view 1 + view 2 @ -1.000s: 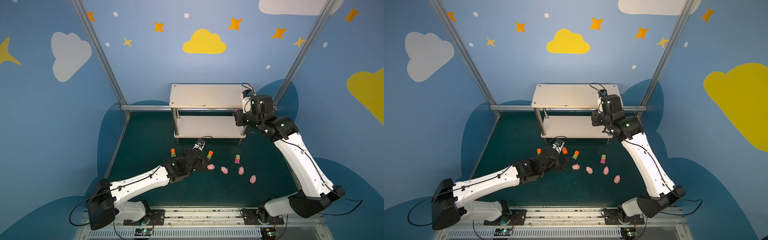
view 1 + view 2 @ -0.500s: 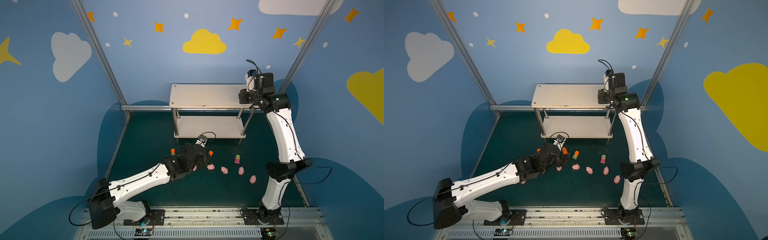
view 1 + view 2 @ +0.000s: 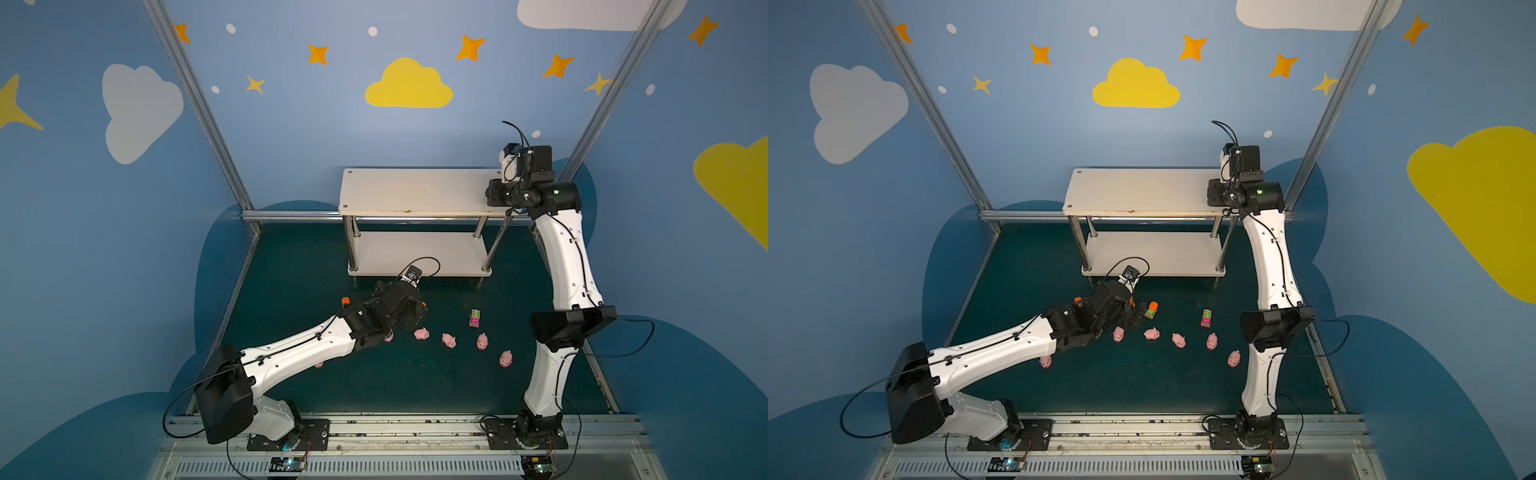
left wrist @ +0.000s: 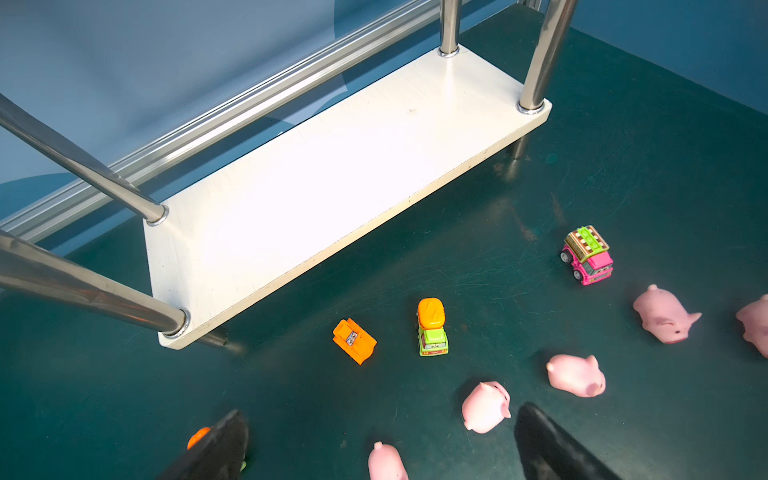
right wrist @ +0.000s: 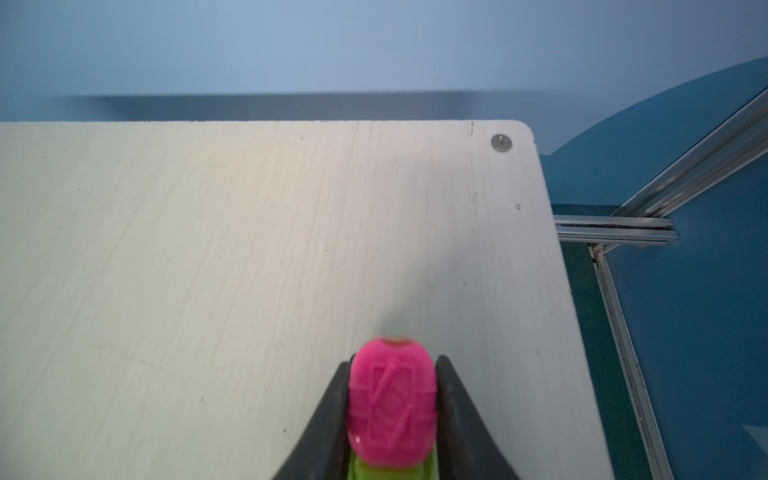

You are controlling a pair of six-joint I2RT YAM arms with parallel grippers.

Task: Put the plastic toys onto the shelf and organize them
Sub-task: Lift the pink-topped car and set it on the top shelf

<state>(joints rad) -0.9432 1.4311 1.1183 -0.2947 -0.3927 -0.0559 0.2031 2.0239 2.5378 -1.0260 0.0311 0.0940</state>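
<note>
**White two-tier rectangular shelf** (image 3: 415, 191): two flat boards on four shiny metal posts. It stands at upper centre of both top views on the dark green floor mat (image 3: 299, 270). No toy shows loose on either board.

**White right arm** (image 3: 561, 257): stands at the right of the frame and bends over the right-hand end of the top board.

**White left arm** (image 3: 299, 349): extends to frame centre, well apart from the shelf top.

**Right gripper** (image 5: 393, 363): black jaws pressed to the two flanks of a tiny toy truck (image 5: 392, 399), pinching it. The truck has a hot pink ribbed drum on a lime green body.

**Key relation:** the truck sits directly between the jaws. Its long axis runs out along the gripper's reach toward the board's back edge. White board shows ahead of it and to both sides, and the rounded corner (image 5: 519, 133) is well beyond. Whether the truck touches the board cannot be told.

**Judged step:** setting down. The release calls only for a straight parting of the jaws, and a wheeled toy may roll.

**Left gripper** (image 4: 382, 411): spread wide above the mat, holding nothing. A small pink plastic pig (image 4: 386, 463) is seen between its fingers.

**On the mat, lower centre:**
- a row of pink pigs (image 3: 1178, 340)
- a hot pink and green truck (image 3: 1205, 318)
- an orange and lime truck (image 3: 1152, 310)
- an overturned orange vehicle (image 4: 354, 340)
</note>
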